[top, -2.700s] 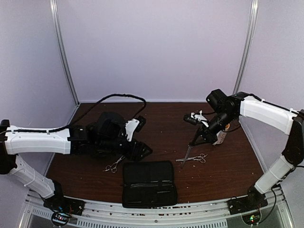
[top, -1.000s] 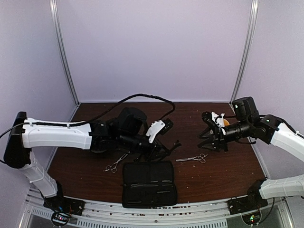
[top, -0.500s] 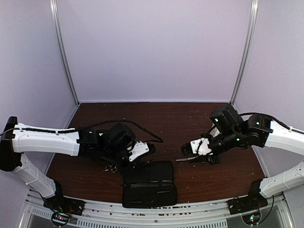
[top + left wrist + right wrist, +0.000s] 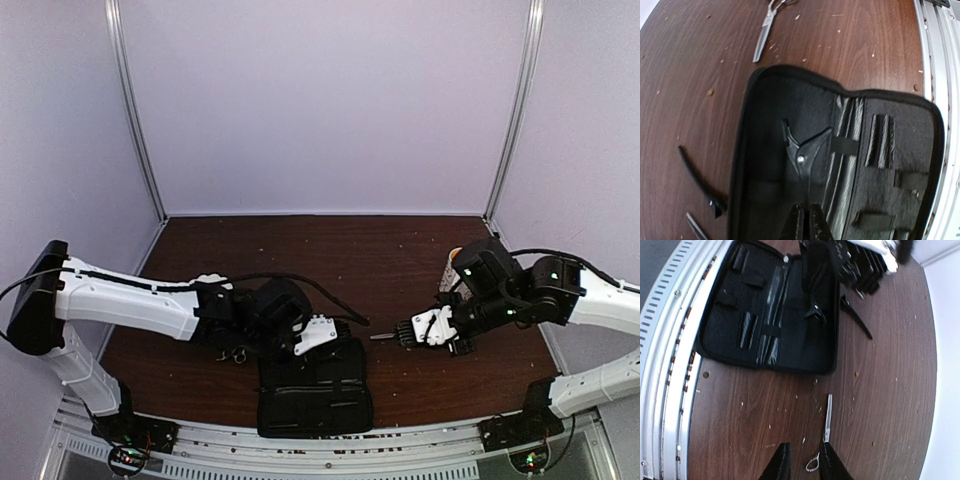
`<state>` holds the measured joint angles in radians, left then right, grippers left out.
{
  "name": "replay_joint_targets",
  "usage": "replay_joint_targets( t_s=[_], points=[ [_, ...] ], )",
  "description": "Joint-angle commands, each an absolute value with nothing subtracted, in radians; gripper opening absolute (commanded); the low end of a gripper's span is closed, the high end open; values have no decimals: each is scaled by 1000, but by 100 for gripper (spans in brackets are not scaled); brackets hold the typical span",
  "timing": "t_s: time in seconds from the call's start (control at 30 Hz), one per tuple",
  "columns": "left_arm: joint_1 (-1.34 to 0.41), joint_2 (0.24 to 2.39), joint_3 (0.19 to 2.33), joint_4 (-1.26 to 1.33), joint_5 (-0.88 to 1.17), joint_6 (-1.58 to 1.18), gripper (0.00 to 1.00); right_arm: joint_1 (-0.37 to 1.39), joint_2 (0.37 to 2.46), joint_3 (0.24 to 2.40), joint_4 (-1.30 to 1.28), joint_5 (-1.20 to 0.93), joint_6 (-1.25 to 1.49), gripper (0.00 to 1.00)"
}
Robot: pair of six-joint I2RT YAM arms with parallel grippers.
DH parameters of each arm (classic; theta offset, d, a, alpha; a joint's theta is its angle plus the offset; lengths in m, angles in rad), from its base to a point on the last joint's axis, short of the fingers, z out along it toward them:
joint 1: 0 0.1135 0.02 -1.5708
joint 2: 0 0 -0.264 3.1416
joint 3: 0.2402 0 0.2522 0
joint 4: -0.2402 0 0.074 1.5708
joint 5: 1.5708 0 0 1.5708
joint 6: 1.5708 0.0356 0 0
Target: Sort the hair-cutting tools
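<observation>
Nearest to us, just past the metal rail [image 4: 300, 440] at the front edge, the flat black zip case [image 4: 315, 400] lies open on the dark wooden surface [image 4: 400, 250]. The half beside the rail carries elastic loops and small pockets. The half away from the rail is plain.

Over that plain half hangs the left end effector [image 4: 804, 209]. Its fingers are pressed together on the stem of a black clip [image 4: 801, 150]. The clip's two prongs fork apart above the lining, and we cannot tell whether they touch it.

Just beyond the case's far edge a second black clip [image 4: 856, 315] lies flat on the wood, near the case but apart from it.

Off the case's left far corner lie the other scissors [image 4: 766, 30], thin and silver. Their blades point towards the case, and in the overhead view the left arm partly hides them.

To the right of the case, well apart from it, the right end effector [image 4: 804, 455] is over the surface. Its fingers [image 4: 781, 462] stand apart over the ring handle of the silver scissors [image 4: 827, 420]. We see a gap, not a clamp. The finger on the left in the right wrist view is clear of the metal, and whether the other finger touches it we cannot tell. These scissors lie flat with their blade tip pointing towards the case.
</observation>
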<state>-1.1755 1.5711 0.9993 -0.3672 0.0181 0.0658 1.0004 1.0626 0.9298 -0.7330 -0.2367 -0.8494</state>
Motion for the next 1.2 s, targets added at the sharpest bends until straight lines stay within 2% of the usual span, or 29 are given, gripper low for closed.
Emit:
replay_joint_targets(
  t_s=[0.0,0.23,0.6,1.17],
  points=[
    [-1202,1662,1072,-217,40,111,2,888,953,834,-781,-218,-831,20],
    [-1221,1769,1134,-100,59,146,0,722,819,714,-759,-265,-802,20],
    [-1217,1826,1133,22,96,243,0,721,806,603,-626,-310,-714,20],
    [-1131,1836,1105,-58,75,312,0,720,828,582,-593,-308,-696,22]
  ],
)
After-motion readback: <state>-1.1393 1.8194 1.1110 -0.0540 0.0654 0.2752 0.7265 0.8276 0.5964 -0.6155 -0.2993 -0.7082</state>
